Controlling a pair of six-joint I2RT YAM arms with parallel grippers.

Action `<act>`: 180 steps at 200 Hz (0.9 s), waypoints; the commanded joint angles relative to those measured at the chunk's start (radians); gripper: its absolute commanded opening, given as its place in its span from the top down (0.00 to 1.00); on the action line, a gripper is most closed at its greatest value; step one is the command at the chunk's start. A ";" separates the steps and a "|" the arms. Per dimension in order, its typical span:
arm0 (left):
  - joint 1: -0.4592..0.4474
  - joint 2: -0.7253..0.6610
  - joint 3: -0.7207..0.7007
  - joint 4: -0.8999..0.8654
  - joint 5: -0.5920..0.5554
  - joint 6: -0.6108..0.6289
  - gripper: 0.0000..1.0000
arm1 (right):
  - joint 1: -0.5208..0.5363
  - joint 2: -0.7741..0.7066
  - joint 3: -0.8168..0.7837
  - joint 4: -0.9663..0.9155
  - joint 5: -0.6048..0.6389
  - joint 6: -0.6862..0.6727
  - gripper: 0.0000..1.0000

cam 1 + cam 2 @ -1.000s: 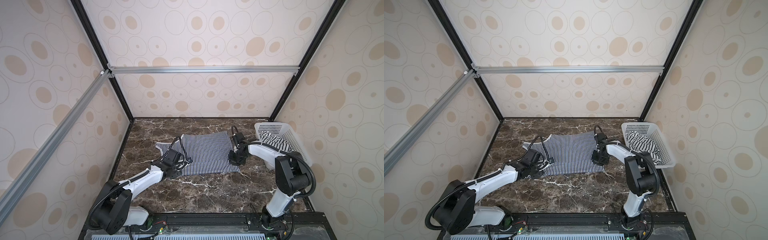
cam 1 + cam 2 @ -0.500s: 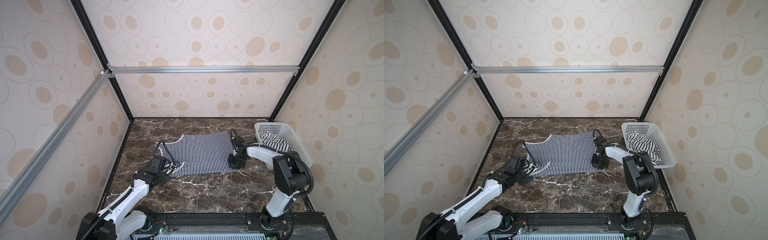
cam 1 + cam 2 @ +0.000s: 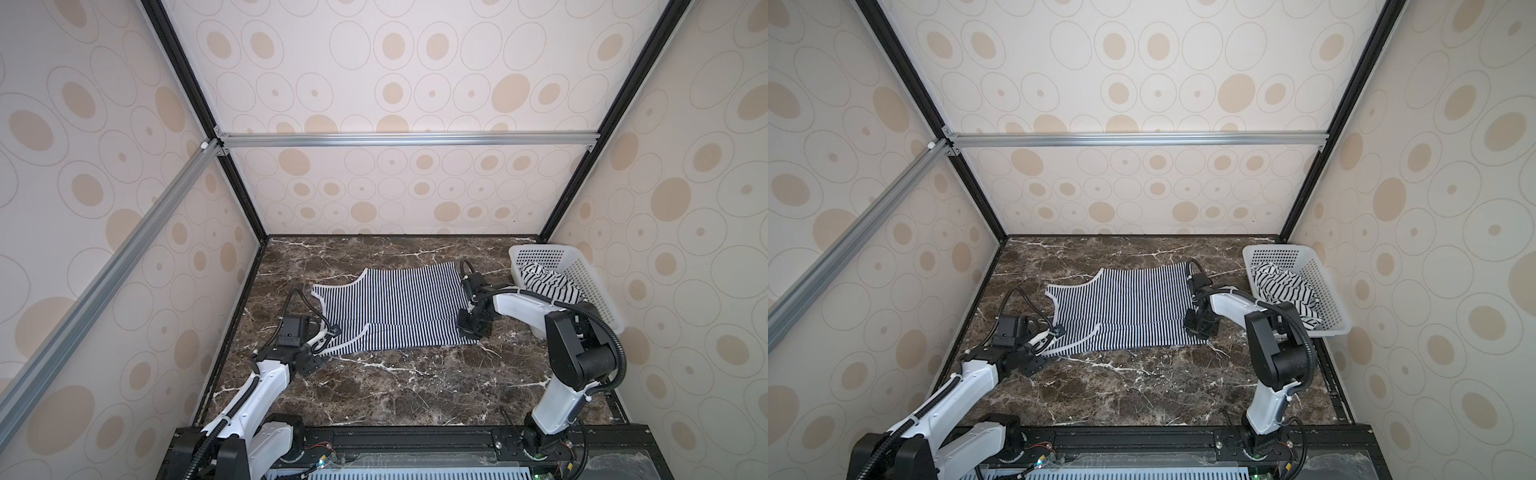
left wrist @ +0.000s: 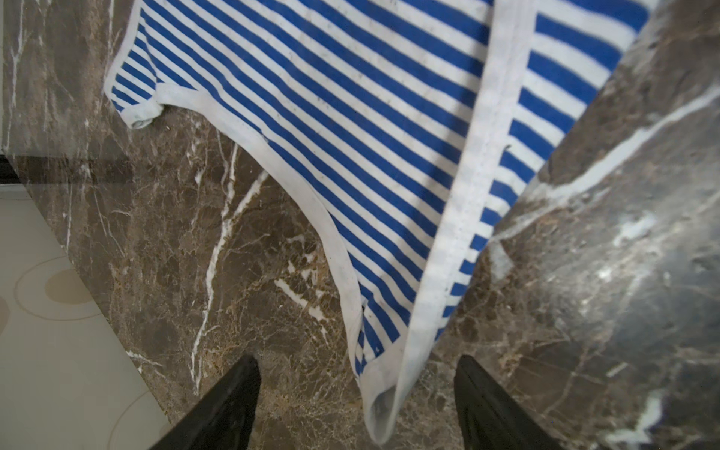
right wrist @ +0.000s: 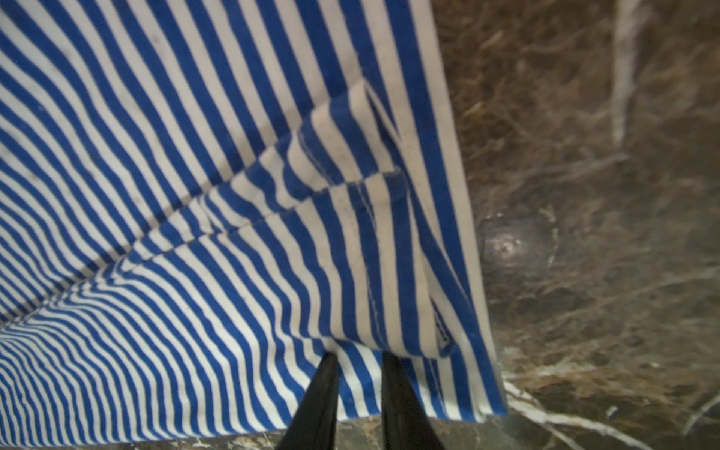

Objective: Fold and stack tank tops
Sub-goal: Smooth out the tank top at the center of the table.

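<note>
Your right gripper [image 5: 360, 389] stands slightly open over the fine-striped tank top [image 3: 395, 307], mid-table, at its 4 o'clock corner. Your left gripper [image 4: 356, 405] stands spread around the 8 o'clock strap [image 4: 383, 405]. Pulling one-sided could skew it.

The dark marble surface [image 3: 395, 386] carries a white perforated basket [image 3: 582, 270] at its far corner. A finely striped tank top [image 3: 395, 307] lies spread out beside the basket.

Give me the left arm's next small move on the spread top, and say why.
Probably close the left gripper on the shoulder strap: its jaws stand open with the strap end lying between them, while the right gripper is slightly open at the hem of the fine-striped tank top, so both could close and lift together.
</note>
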 commanded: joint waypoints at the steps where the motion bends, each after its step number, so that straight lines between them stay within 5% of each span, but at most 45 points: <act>1: 0.038 0.017 0.019 -0.002 0.053 0.072 0.20 | 0.004 0.005 0.007 -0.028 0.017 -0.007 0.77; 49: 0.133 0.073 0.058 -0.026 0.156 0.117 0.27 | 0.004 0.013 0.015 -0.028 0.011 -0.006 0.77; 81: 0.152 0.137 0.098 -0.070 0.221 0.132 0.66 | 0.004 0.013 0.019 -0.033 0.014 -0.004 0.77; 111: 0.159 0.181 0.128 -0.107 0.251 0.155 0.86 | 0.003 0.006 0.020 -0.041 0.020 -0.006 0.77; 180: 0.225 0.264 0.185 -0.188 0.272 0.230 0.91 | -0.033 0.002 0.024 -0.066 0.051 -0.023 0.77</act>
